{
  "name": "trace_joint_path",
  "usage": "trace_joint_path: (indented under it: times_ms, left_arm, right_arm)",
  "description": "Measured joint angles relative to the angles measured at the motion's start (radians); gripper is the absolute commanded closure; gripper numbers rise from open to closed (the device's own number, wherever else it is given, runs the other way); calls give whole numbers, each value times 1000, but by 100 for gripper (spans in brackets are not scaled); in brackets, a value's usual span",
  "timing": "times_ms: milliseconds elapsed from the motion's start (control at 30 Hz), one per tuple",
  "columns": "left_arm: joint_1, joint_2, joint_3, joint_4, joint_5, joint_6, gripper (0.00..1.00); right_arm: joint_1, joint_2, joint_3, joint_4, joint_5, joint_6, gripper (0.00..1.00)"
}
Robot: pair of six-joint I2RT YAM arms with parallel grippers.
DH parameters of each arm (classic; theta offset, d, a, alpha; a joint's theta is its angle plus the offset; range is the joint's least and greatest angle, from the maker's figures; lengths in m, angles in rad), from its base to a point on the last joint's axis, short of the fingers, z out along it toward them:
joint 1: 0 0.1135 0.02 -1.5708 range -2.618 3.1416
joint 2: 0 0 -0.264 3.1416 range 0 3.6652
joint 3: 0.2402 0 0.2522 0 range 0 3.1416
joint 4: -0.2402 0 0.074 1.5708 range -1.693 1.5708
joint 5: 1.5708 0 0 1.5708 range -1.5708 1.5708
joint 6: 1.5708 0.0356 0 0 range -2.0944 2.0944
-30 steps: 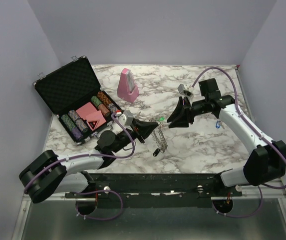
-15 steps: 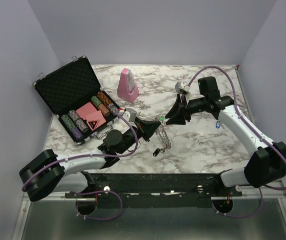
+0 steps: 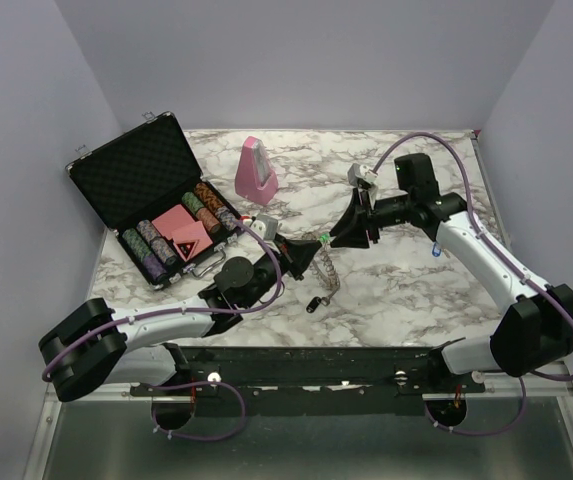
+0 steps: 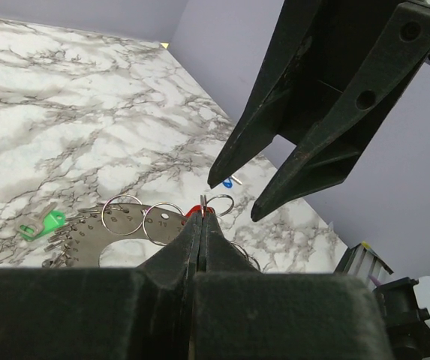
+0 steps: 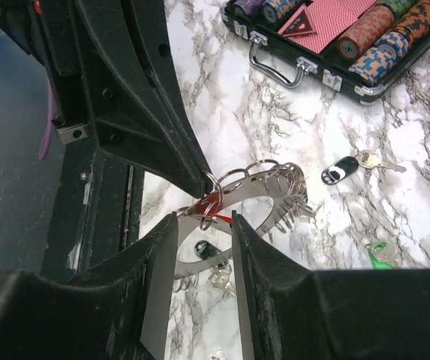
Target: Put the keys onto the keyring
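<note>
The left gripper [image 4: 202,225] is pinching fully shut on the keyring [image 4: 87,238] at one of the small loops along its rim, so the ring is hanging off the table [image 3: 406,290] in mid-air between the two arms. A speck of red [image 5: 211,213] is showing right at the pinch; it is probably the cap of a red key, though it is too small to say for certain. Lifting the ring this way seems meant to be giving the other arm free room around the loop, which would be hard to reach with the ring lying flat. The right gripper [image 5: 202,219] is facing the left one tip to tip, its jaws standing partly apart and straddling the pinched spot without gripping anything, apparently lining up to work on that loop or the red piece. A black key [image 3: 313,303] is lying on the marble just below the hanging ring, and a blue key [image 3: 434,252] is lying further off, beside the right arm, so both are waiting to go on. A green tag [image 4: 42,225] is showing near the ring's far side; whether it is attached cannot be told.
</note>
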State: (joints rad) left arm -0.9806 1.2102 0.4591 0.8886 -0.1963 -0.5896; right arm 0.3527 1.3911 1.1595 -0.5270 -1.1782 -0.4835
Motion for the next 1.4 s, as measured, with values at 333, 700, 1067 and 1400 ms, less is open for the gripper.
trace_joint_path:
  times_ms: [333, 700, 1067, 1400]
  left_arm:
    - [-8, 0, 13, -24, -19, 0, 100]
    - [-10, -10, 21, -61, -43, -3, 100]
    - [-16, -19, 21, -66, -62, -4, 100]
    - [-16, -23, 17, -49, -63, -3, 100]
  right_arm:
    - [28, 0, -16, 43, 64, 38, 94]
    - [36, 0, -16, 52, 96, 27, 100]
    - [51, 0, -16, -13, 92, -85, 100]
    - [59, 0, -16, -21, 82, -100, 97]
